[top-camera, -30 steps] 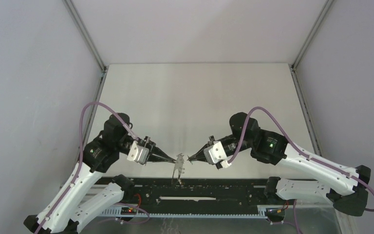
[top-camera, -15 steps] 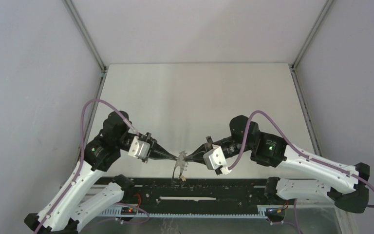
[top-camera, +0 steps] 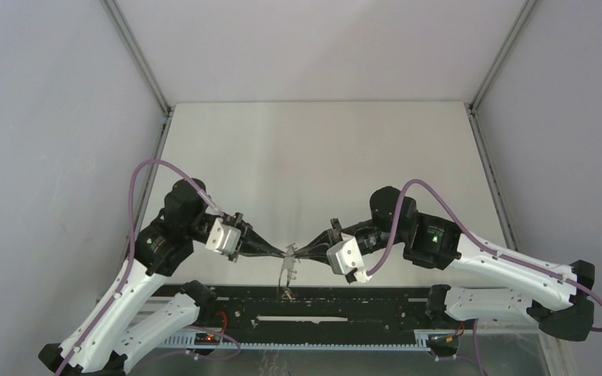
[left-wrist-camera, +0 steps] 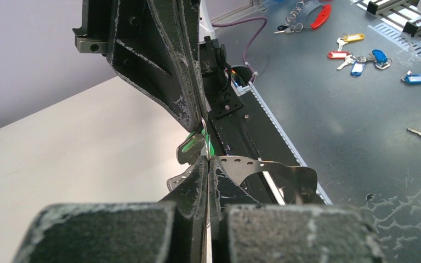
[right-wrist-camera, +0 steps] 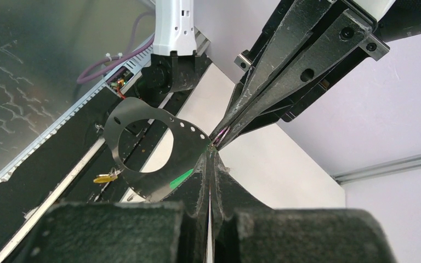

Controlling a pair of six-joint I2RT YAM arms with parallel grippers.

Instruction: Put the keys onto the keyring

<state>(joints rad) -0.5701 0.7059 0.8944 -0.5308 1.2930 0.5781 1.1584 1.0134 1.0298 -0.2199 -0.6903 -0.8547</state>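
Grey keyring (right-wrist-camera: 186,148), green key (left-wrist-camera: 191,146), yellow key (right-wrist-camera: 105,178)

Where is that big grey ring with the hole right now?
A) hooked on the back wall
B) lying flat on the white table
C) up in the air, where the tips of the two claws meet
C: the keyring hangs clear of the table, right where the shut tips of the left gripper and the right gripper meet.
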